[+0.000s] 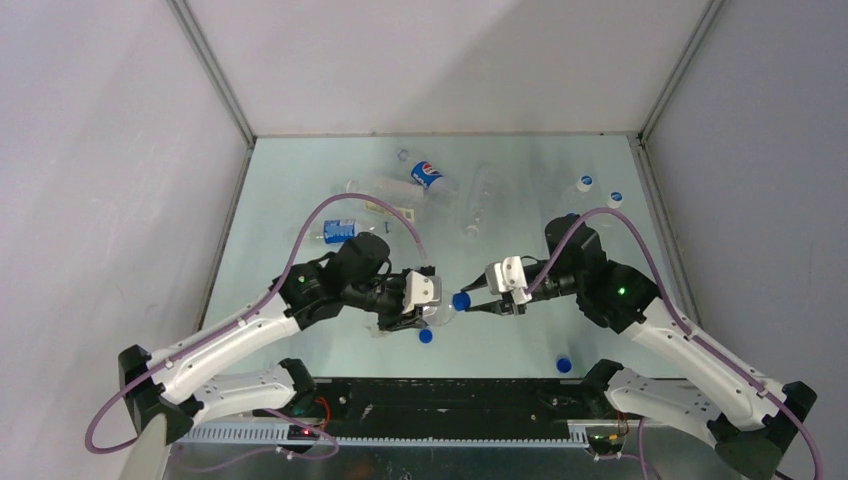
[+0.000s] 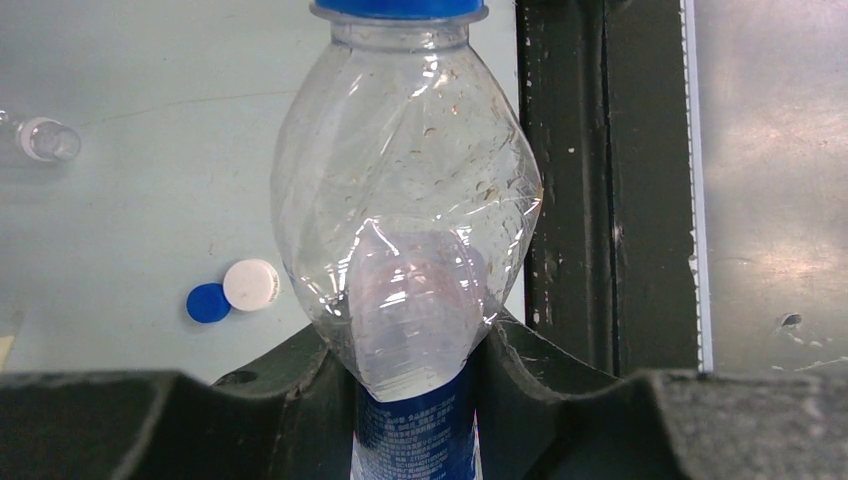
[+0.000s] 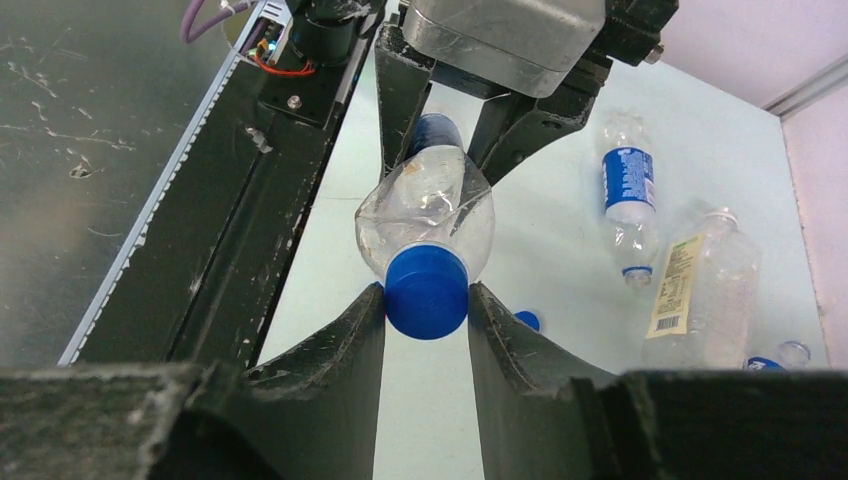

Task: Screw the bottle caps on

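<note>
While left gripper [image 1: 428, 312] clamps bottle [image 2: 410, 200], right gripper [image 1: 468, 302] pinches its blue cap [image 3: 427, 292]

Near the front of the table [image 1: 300, 180], the left gripper [image 2: 412, 345] holds a bottle [image 2: 405, 200] lying crosswise, its cap [image 1: 461, 300] pinched in the right gripper [image 3: 426, 305]. A loose cap [image 1: 426, 336] lies just before the bottle, a second cap [image 1: 564, 365] sits further right, and other bottles [image 1: 428, 174] lie behind.

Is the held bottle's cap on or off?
On: blue cap covers the bottle mouth, gripped by the right tool. Tightness: cannot tell.
</note>
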`<act>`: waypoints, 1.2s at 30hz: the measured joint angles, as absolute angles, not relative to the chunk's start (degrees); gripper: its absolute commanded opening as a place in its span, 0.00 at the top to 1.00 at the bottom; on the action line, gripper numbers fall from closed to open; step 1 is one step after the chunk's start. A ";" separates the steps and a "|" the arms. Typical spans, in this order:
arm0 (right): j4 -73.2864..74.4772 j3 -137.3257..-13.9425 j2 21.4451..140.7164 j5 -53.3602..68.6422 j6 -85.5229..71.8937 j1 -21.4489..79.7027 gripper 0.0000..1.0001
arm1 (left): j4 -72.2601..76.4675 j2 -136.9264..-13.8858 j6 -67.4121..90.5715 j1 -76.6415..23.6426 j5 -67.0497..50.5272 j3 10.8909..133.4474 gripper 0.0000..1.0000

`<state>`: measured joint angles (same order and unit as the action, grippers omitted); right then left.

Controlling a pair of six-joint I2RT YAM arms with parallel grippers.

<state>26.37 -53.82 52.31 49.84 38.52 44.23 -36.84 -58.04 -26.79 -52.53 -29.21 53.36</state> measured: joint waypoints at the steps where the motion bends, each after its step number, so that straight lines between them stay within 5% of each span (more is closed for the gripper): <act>1: 26.48 -53.93 52.51 49.19 38.06 44.69 0.61 | -37.08 -57.95 -26.48 -52.53 -29.19 53.36 0.86; 5: 25.98 -54.15 53.58 47.46 36.97 46.37 0.64 | -36.12 -57.82 -25.85 -52.66 -29.39 53.32 0.87; 13: 24.03 -54.30 54.22 45.84 32.38 46.78 1.00 | -34.59 -56.58 -24.34 -52.71 -28.60 52.21 0.87; 20: 20.58 -54.28 54.22 39.57 16.78 46.92 1.00 | -28.27 -53.54 -23.09 -55.61 -19.31 48.49 0.87; 33: 14.00 -54.28 54.08 4.36 -31.05 50.35 1.00 | -1.43 -55.37 -22.41 -72.40 26.87 38.76 0.88; 36: 12.45 -54.30 53.80 -2.57 -34.28 51.90 0.72 | 2.83 -57.89 -21.54 -74.24 33.17 38.79 0.87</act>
<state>12.45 -54.30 53.80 -2.57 -34.28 51.90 2.83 -57.89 -21.54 -74.24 33.17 38.79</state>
